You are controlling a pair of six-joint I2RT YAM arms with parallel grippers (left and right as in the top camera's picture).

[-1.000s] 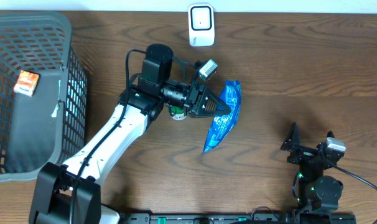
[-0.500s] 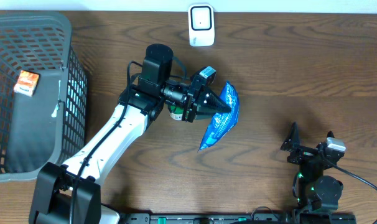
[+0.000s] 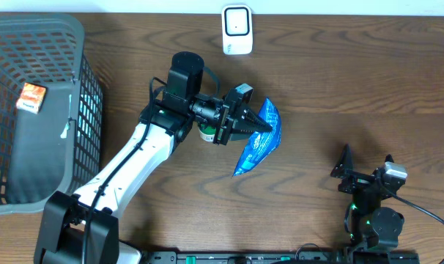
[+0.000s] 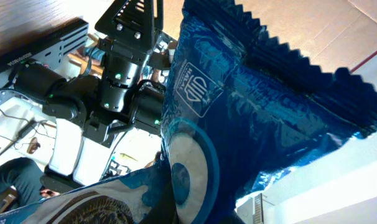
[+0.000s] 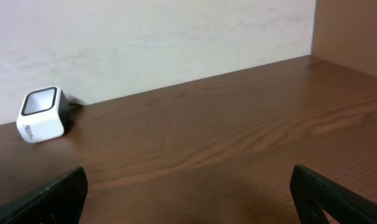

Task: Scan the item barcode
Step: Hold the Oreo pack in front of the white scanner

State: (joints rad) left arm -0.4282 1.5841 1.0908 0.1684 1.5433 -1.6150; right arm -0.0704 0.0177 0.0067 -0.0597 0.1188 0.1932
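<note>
Overhead view first: the left jaws are pressed together on the left edge of a blue snack packet point(image 3: 260, 139). They hold it near the middle of the counter point(image 3: 354, 88), and the packet seems to hang free of the wood with its lower tip pointing to the near side. In the left wrist view the packet point(image 4: 251, 112) fills about half the picture, with a crimped edge on top and a printed cookie on the side. I do not see any barcode on the face that shows there.

So I judge that the pick-up is done and the scan itself is not yet done. The white scanner point(image 3: 237, 29) stands at the far edge of the counter, a little left of the packet and well apart from it. The packet must be carried to the far side and turned until its barcode faces the scanner window. On which side the barcode is, I cannot tell.

Nothing lies on the bare wood between the packet and the scanner, so the way looks free. The left arm point(image 3: 134, 161) itself reaches across from the near left. A grey basket point(image 3: 90, 95) stands at the left with a small orange box point(image 3: 31, 97) inside it. The right arm point(image 3: 372, 191) is at the near right. Its jaws stand wide apart with nothing between them, and its wrist view looks over the counter to the scanner point(image 5: 42, 115).
</note>
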